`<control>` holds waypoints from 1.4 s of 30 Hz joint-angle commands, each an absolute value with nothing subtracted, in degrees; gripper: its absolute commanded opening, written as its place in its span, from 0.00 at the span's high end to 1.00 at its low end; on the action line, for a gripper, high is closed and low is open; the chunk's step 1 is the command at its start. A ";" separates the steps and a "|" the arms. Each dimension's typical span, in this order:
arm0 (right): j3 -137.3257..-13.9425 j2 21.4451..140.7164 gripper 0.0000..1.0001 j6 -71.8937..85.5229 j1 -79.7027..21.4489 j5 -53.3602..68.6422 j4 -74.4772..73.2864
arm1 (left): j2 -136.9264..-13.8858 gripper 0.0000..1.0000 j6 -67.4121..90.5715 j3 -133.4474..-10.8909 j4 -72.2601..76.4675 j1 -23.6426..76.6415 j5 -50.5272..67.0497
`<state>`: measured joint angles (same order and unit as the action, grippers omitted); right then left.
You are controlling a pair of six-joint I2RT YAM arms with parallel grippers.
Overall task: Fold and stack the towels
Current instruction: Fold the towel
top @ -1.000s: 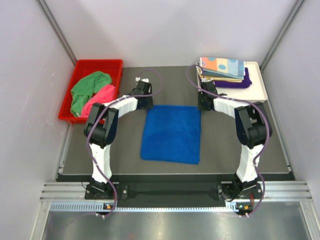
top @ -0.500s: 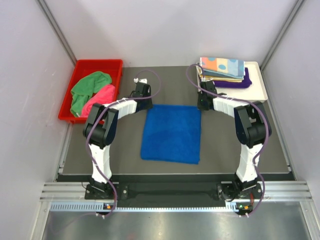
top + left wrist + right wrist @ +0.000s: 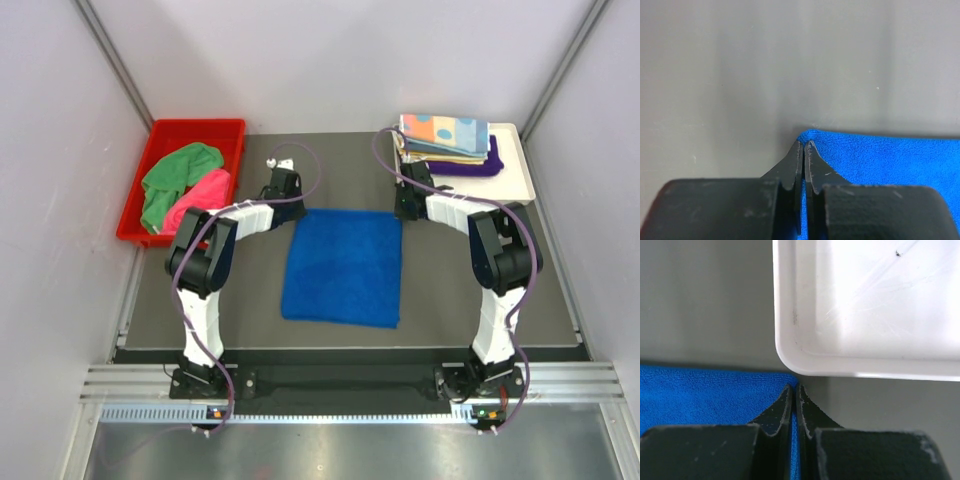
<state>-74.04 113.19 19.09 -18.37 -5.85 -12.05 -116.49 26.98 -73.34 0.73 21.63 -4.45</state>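
Observation:
A royal blue towel (image 3: 343, 266) lies flat on the dark mat between the two arms. My left gripper (image 3: 292, 207) is shut on its far left corner (image 3: 812, 136), with blue cloth showing between the fingers (image 3: 792, 165). At the far right corner (image 3: 785, 379) my right gripper (image 3: 794, 388) is shut on the towel's edge in the same way, close to the white tray (image 3: 805, 352). Folded towels (image 3: 445, 133) are stacked on that tray (image 3: 515, 180), an orange-pink dotted one on top and a purple one (image 3: 470, 166) beneath.
A red bin (image 3: 160, 132) at the back left holds a crumpled green towel (image 3: 170, 175) and a pink towel (image 3: 200, 193). White walls close in the sides and back. The mat (image 3: 250, 300) ends at a metal rail near the arm bases.
Both grippers have closed on the blue towel's far corners. The left arm has shifted slightly. The towel lies where it was.

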 commanded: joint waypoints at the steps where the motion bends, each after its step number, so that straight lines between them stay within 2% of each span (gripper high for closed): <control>1: -76.29 114.26 1.00 19.07 -18.81 -5.10 -10.90 | -115.23 1.00 26.89 -70.06 -0.80 21.71 -7.20; 8: -72.95 107.94 1.00 18.99 -18.72 -5.18 -7.39 | -106.46 1.00 26.90 -65.40 4.12 21.71 -11.07; 25: -63.72 82.19 1.00 17.32 -21.62 -6.77 -6.68 | -81.48 1.00 23.73 -54.14 7.64 26.37 -18.37; 31: -64.34 81.65 1.00 16.35 -21.53 -7.91 -7.12 | -80.42 1.00 22.59 -55.28 6.76 26.37 -19.95; 36: -66.27 85.16 1.00 15.12 -21.36 -8.88 -5.89 | -81.73 1.00 19.08 -55.63 11.86 26.37 -21.88; 42: -70.13 91.66 1.00 14.59 -20.13 -7.74 -3.35 | -89.54 1.00 15.56 -60.81 14.93 25.93 -22.33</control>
<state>-66.11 89.27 16.10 -20.82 -6.57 -7.29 -85.65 19.05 -57.14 9.02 26.44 -20.05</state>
